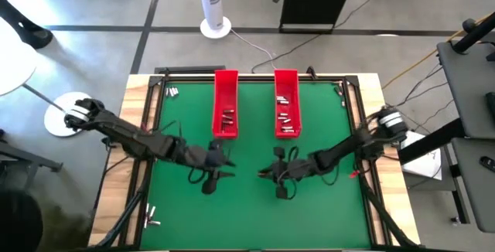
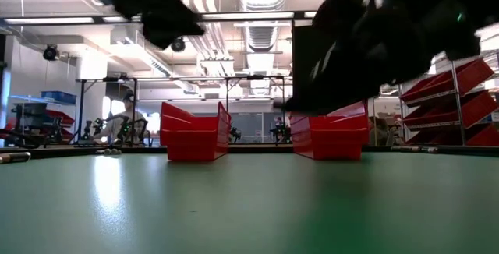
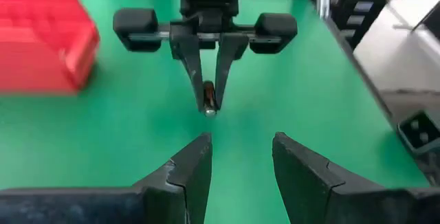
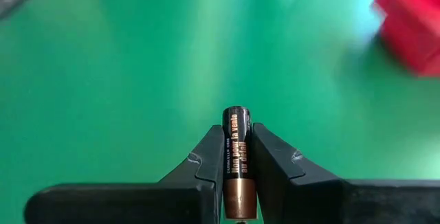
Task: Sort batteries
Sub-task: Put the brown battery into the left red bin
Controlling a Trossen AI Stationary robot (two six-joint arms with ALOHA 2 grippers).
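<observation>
Copper-and-black, the battery (image 4: 236, 157) sits pinched in my right end effector (image 4: 237, 162), its long axis running along my fingers, tip pointing out over the green counter (image 1: 247, 206). My left end effector (image 3: 240, 162) faces it, spread and empty; the red trays (image 1: 225, 101) lie beyond.

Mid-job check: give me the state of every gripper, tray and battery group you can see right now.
Right gripper: shut on a battery, above the mat.
Left gripper: open, empty, facing the right gripper.
Left red tray: upright, a few batteries inside.
Right red tray: upright, more batteries inside.
Loose batteries: lying at the far left corner.
Loose batteries near the front left edge: lying unsorted.
</observation>
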